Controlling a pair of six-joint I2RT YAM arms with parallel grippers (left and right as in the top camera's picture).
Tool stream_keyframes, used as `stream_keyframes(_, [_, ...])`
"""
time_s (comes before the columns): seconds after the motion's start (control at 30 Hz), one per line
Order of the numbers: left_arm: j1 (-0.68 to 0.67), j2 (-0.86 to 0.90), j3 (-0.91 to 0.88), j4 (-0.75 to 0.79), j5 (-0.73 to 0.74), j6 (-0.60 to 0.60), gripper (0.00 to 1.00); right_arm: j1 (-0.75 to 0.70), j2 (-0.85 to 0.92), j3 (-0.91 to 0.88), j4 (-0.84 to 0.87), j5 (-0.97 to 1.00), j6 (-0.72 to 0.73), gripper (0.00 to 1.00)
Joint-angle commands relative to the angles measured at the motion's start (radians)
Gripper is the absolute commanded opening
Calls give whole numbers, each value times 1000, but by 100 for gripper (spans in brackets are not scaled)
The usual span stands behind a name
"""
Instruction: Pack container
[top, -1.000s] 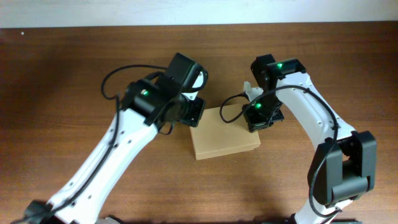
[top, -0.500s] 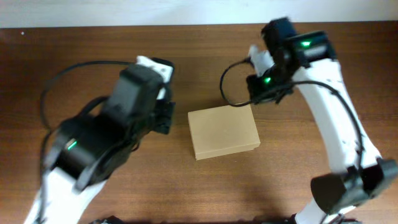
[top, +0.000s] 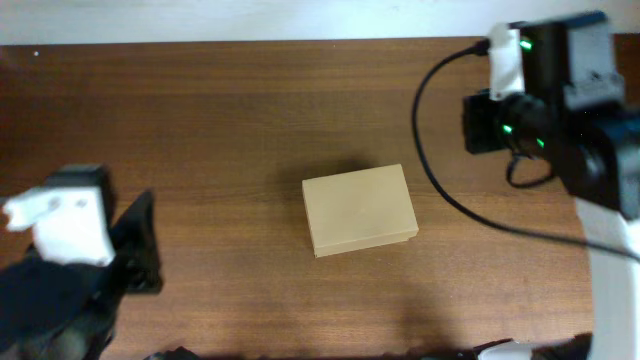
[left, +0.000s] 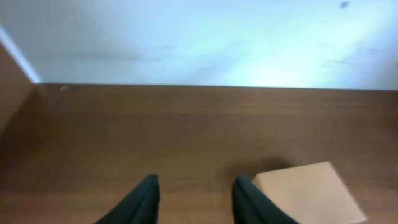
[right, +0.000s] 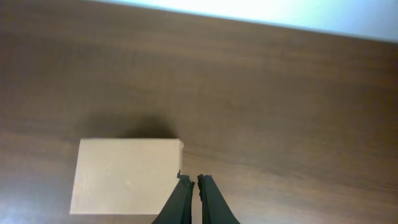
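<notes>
Left pincer (left: 196, 202) stands partly open. Its two dark fingers (left: 148, 198) rise from the bottom edge of the left wrist view, with bare table (left: 124, 137) showing in the gap between them and nothing held. Right pincer (right: 194, 200) is closed, its fingers side by side with only a thin slit between, and nothing is gripped in it.

The box (top: 358, 210) lies flat near the middle of the table. Its lid is closed, its top is plain tan, and it sits slightly skewed to the table's edges. Neither arm touches it.

From overhead, the left arm (top: 70, 270) fills the lower left corner, blurred and well apart from the box. The right arm (top: 560, 100) is at the upper right, also well apart, with green lights (top: 524, 43) glowing on it. A black cable (top: 416, 140) loops down from it past the box's right side.

In the left wrist view the box shows at the lower right, just beyond the finger on that side, with a dark shadow along its far edge. In the right wrist view it lies at the lower left, its near corner just left of the closed fingertips. I cannot tell how high those tips are above the wood. A pale wall (left: 186, 37) stands behind the table's far edge.
</notes>
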Motion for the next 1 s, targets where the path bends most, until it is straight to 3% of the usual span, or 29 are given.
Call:
stream_keyframes(0.0, [0, -40, 10, -66, -103, -70, 47, 9, -90, 19, 6, 97, 18, 7])
stream_keyframes(0.13, [0, -66, 10, -117, -108, -84, 66, 9, -200, 19, -5, 156, 18, 7])
stream_keyframes(0.23, [0, -78, 10, -123, -138, -84, 73, 9, -274, 19, -26, 202, 19, 8])
stream_keyframes(0.4, [0, -96, 29, -135, -183, -84, 74, 9, -402, 19, -101, 295, 45, 10])
stream_keyframes(0.67, [0, -118, 80, -157, -258, -84, 75, 8, -586, -17, -179, 311, 41, 25])
stream_keyframes(0.97, [0, -135, 112, -172, -380, -84, 83, 7, -780, -227, -179, 381, 87, 34])
